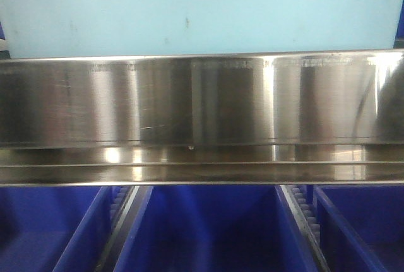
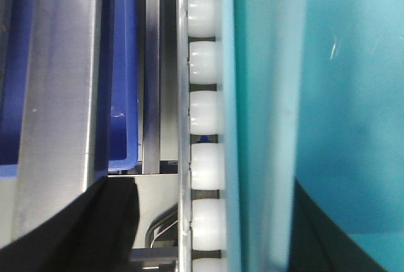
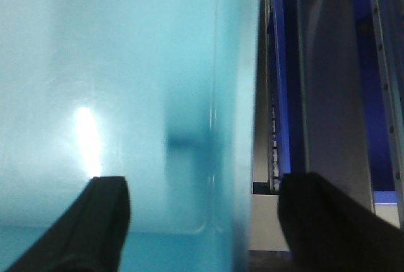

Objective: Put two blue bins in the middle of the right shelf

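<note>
Where the front view looks square onto the rack, the pale blue bin (image 1: 189, 10) stands on the right shelf middle (image 1: 202, 98), its lower edge hidden behind that level's tall brushed-steel front lip. Only one such bin is in view. Bed of the level: a row of white rollers (image 2: 207, 117), with the bin's wall just beside them in the left wrist view. Level below: royal-blue bins (image 1: 202, 228), side by side, not part of the job. Left fingers (image 2: 82, 234): spread wide, one dark tip on each side of the bin's thick rim, clamped on nothing that can be seen. Right fingers (image 3: 104, 221): likewise spread wide, with the bin's edge between them; whether either tip touches the plastic cannot be told. Handling, by judgement: stiff moulded plastic, smooth and rather slippery on its plain sides, probably light, though its contents are hidden. It is too wide for one arm, so best taken at the rim, one arm at each end. On rollers it is likely to run freely if nudged.
</note>
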Robot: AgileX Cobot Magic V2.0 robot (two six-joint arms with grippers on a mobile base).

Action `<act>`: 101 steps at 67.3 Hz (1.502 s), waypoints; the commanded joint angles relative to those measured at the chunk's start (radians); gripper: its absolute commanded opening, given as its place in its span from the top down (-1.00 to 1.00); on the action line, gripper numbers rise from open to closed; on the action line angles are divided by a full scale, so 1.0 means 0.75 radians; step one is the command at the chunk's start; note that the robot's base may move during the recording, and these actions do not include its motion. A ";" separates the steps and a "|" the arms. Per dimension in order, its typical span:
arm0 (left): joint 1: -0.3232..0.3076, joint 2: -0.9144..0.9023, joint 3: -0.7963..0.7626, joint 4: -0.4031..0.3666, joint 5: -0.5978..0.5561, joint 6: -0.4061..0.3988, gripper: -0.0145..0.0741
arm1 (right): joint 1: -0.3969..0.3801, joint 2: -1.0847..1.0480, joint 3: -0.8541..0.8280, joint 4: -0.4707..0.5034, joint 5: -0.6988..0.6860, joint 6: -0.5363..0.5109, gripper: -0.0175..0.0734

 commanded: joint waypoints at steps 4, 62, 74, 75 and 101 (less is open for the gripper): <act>0.001 -0.001 0.002 -0.078 -0.009 0.030 0.19 | -0.003 0.011 0.009 0.014 -0.010 -0.007 0.27; 0.001 -0.003 -0.243 -0.045 -0.104 0.110 0.92 | -0.003 -0.012 -0.186 -0.134 -0.010 -0.071 0.98; 0.001 -0.003 -0.357 0.026 -0.207 0.110 0.92 | -0.003 -0.012 -0.326 -0.247 -0.081 -0.071 0.98; 0.001 -0.003 -0.366 0.038 -0.215 0.110 0.92 | -0.003 -0.012 -0.335 -0.257 -0.095 -0.071 0.98; 0.001 -0.003 -0.455 0.228 -0.386 0.110 0.92 | -0.003 -0.012 -0.386 -0.332 -0.432 -0.071 0.98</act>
